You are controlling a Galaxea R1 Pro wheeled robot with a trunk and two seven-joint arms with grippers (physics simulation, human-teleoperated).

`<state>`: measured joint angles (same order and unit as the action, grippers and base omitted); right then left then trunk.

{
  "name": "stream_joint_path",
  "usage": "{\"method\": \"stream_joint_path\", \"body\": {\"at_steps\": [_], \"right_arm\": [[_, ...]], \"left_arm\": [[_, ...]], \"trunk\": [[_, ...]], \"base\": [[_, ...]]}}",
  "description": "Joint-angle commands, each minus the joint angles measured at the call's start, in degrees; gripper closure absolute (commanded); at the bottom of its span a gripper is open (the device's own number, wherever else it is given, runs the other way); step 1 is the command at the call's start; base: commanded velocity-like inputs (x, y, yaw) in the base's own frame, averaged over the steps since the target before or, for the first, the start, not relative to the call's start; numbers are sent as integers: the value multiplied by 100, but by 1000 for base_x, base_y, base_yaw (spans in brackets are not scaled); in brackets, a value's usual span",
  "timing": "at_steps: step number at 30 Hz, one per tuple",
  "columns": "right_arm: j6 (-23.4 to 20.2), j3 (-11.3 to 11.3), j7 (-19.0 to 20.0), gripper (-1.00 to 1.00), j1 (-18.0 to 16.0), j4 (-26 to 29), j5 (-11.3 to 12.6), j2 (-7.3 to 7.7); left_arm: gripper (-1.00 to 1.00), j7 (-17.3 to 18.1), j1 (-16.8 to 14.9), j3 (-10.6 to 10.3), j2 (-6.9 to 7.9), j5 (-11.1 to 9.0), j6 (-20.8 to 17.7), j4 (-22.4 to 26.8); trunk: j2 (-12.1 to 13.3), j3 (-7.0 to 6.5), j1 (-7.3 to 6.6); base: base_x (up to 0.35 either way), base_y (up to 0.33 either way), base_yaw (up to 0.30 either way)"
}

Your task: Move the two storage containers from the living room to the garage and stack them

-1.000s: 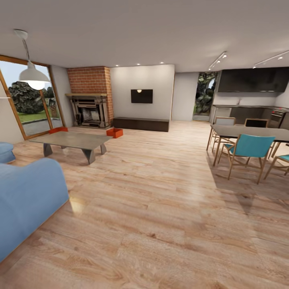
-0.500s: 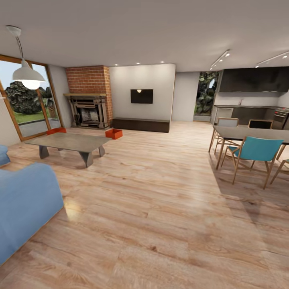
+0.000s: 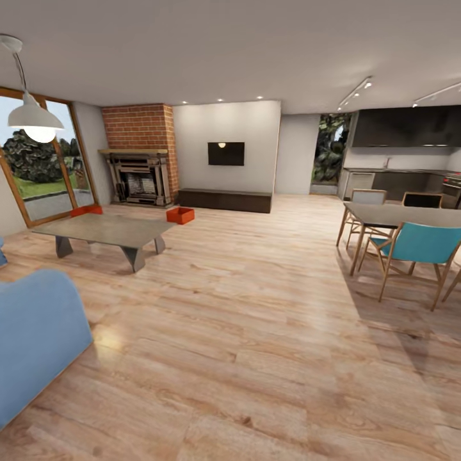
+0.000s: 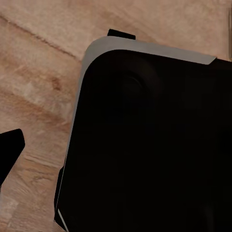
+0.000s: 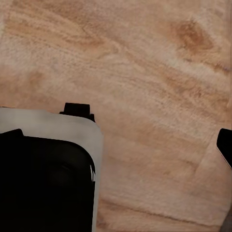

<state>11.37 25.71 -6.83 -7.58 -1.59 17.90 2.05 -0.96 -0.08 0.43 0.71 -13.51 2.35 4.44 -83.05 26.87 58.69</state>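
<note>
- Two storage containers on the wood-plank floor (image 3: 256, 307) of the living room, at its far side near the brick fireplace (image 3: 139, 153): one storage container (image 3: 180, 215) just past the far right corner of the low table (image 3: 105, 228), the second storage container (image 3: 85, 210) beyond the table's far edge, by the glass doors (image 3: 38, 173), partly hidden behind the table.
- Well apart from each other, both resting flat and far from the robot.
- Judged rigid, plain and light: open tops, low straight walls, probably smooth plastic, so somewhat slippery.
- Best hold likely a pinch over one long wall near its middle, or both arms on opposite walls to keep it level.
- Blue sofa (image 3: 35, 339) near at left, dining chairs (image 3: 416, 250) at right, open floor between.
- Tool state on either arm: cannot tell; wrist views give dark robot body (image 4: 150, 145) over planks and stray dark finger tips.
</note>
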Motion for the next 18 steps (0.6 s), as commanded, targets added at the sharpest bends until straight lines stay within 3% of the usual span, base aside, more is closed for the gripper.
{"method": "stream_joint_path", "body": {"at_steps": [1,18], "right_arm": [[32,48,-2,-100,-6,-17,47,-3],[23,16,-2,-100,-6,-17,69,-11]], "left_arm": [[-100,-9,-1,1,-1,-20,11,3],[-100,-9,-1,1,-1,-20,11,2]], "trunk": [[-2,5,3],[-2,5,3]], "base": [[322,0,0],[322,0,0]]}}
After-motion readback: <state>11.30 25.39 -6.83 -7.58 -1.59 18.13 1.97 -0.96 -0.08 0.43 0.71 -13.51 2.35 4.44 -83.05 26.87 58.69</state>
